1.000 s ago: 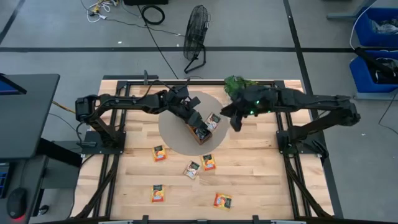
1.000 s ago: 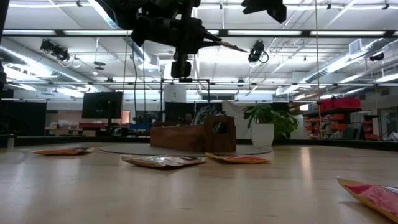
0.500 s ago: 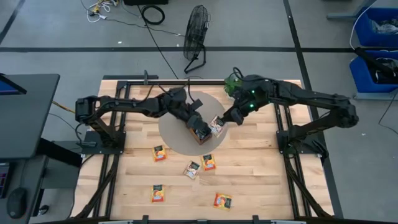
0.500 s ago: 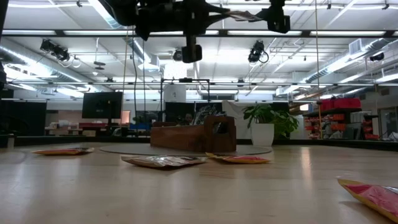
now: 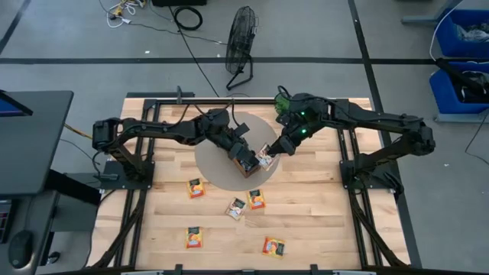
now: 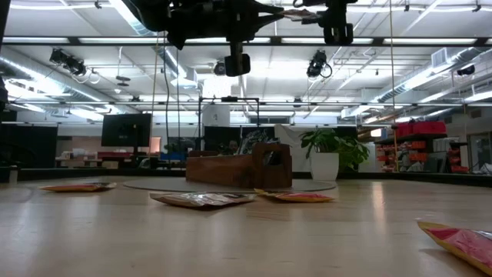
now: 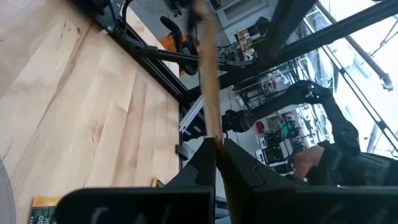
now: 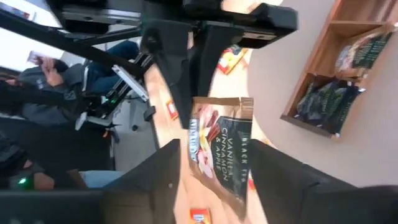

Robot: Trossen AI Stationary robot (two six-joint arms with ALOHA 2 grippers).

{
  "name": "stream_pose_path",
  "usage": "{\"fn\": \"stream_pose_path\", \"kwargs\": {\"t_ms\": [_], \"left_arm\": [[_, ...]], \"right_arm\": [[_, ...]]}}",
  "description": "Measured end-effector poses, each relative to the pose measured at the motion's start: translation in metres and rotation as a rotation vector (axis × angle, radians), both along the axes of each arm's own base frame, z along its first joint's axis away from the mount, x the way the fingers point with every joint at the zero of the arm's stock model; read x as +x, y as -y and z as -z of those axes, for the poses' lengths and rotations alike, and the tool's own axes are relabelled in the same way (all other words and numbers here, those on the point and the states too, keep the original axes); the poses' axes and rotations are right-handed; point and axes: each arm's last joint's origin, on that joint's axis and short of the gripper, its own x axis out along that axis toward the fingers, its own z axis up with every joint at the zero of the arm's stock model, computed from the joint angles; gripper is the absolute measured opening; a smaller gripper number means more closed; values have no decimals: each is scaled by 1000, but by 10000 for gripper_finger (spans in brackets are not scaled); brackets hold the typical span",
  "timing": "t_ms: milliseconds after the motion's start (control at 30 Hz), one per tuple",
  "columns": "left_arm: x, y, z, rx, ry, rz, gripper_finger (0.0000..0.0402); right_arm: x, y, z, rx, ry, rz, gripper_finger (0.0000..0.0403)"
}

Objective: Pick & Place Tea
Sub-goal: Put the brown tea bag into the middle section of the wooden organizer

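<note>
My left gripper (image 5: 246, 150) is shut on a tea sachet (image 8: 219, 149), brown with white print, high above the grey round mat (image 5: 214, 164). In the left wrist view the sachet (image 7: 208, 74) shows edge-on. My right gripper (image 8: 217, 180) is open, one finger on either side of that sachet; whether they touch it I cannot tell. The wooden tray (image 5: 246, 165) stands on the mat with dark sachets (image 8: 323, 102) in it. Several orange sachets (image 5: 196, 188) lie flat on the table. My left gripper pinches one edge of the sachet (image 7: 213, 134) between its two fingers. The fingers come nearly level from the table's left. The sachet sticks out beyond them toward my right gripper, lifted clear of the tray and mat.
A green plant (image 6: 330, 150) stands at the table's far edge, behind my right arm. More sachets lie near the front edge (image 5: 273, 246) (image 5: 194, 237). A fan (image 5: 241, 46) stands on the floor beyond the table. A person (image 8: 56, 93) sits off the table.
My right gripper has come toward the table's left and a little down, up to the sachet that my left gripper holds, and has rolled at the wrist; its fingers now flank the sachet. My left gripper has tipped slightly and stays shut on the sachet.
</note>
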Motion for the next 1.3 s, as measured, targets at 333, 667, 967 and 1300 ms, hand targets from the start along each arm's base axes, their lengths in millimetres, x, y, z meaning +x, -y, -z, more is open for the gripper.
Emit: {"fn": "stream_pose_path", "kwargs": {"t_ms": [333, 667, 967, 1300], "left_arm": [[0, 0, 0, -2, 0, 0, 9], [0, 0, 0, -8, -4, -3, 15], [0, 0, 0, -13, -10, 3, 66], [-26, -2, -36, 209, 91, -160, 67]], "right_arm": [[0, 0, -1, 10, 10, -18, 89], [0, -1, -1, 3, 13, -24, 8], [-5, 3, -2, 7, -8, 15, 2], [-30, 11, -15, -38, -17, 157, 1]]}}
